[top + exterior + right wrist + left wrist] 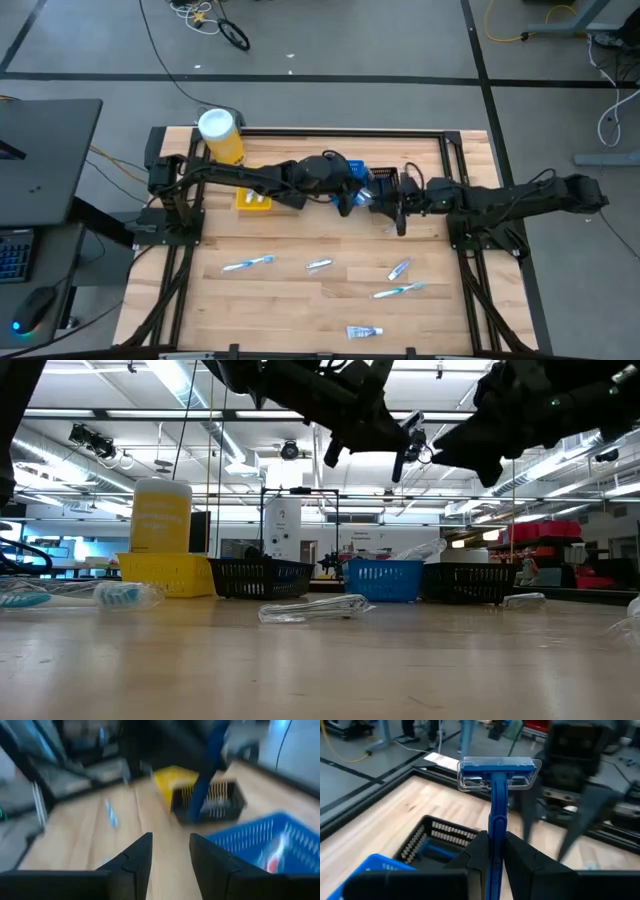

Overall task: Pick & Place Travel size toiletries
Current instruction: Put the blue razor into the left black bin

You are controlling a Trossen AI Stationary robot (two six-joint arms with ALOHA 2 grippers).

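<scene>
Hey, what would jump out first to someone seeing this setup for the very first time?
Probably the blue razor pinched upright in the left gripper, held in the air above the blue bin at the table's far side. The right gripper hovers close beside it, fingers apart and empty. Loose toothbrushes and tubes lie scattered over the near half.

Blue razor (496, 795) upright in left tool (492, 851); 6 wrapped toiletries (248, 264) lie on table.

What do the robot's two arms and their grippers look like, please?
Both arms are dark, jointed and slim, with black cables running along them. The left gripper and the right gripper each end in two flat, black, wedge-shaped fingers. No markings are legible.
</scene>
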